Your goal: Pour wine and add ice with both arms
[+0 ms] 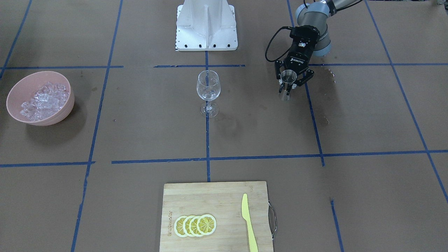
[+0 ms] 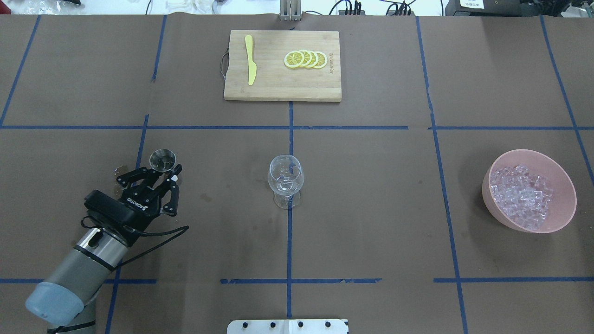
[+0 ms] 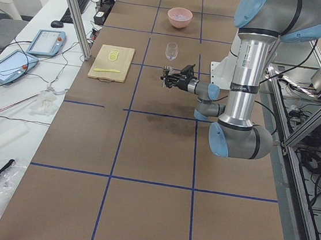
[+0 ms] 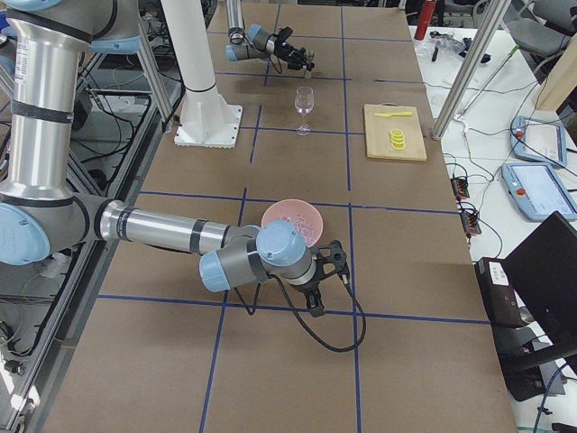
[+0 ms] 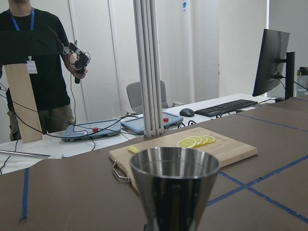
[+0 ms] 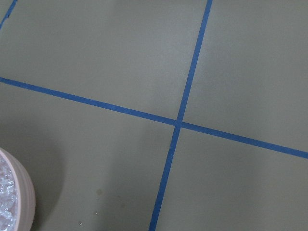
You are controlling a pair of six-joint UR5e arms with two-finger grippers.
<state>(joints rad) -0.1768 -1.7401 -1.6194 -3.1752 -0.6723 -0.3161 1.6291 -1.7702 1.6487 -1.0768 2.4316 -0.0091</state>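
Front-facing view: wine glass stands upright on the centre tape line. Left gripper is well apart from the glass, on the robot's-left side. Its fingers are drawn in narrow on a small steel cup, mouth up. Ice is heaped in a pink bowl far out on the glass's opposite side. Cutting board lies on the operators' side of the glass and carries overlapping lemon slices and a yellow knife.

Overhead view: same layout. The cup's open mouth shows just past the left fingertips, at roughly the same depth on the table as the glass. Bowl and ice are well apart from the glass, on the robot's right.

Exterior left view: the near arm reaches level toward the glass, with the cup at its tip short of the glass.

Exterior right view: right gripper sits just beside the bowl, on the side away from the glass. Its fingers are wide open.

Left wrist view: the cup stands upright, filling the lower centre, with the board and slices beyond it.

Right wrist view: only the bowl's rim with ice shows, at the lower left corner, plus taped table. No fingers are in frame.
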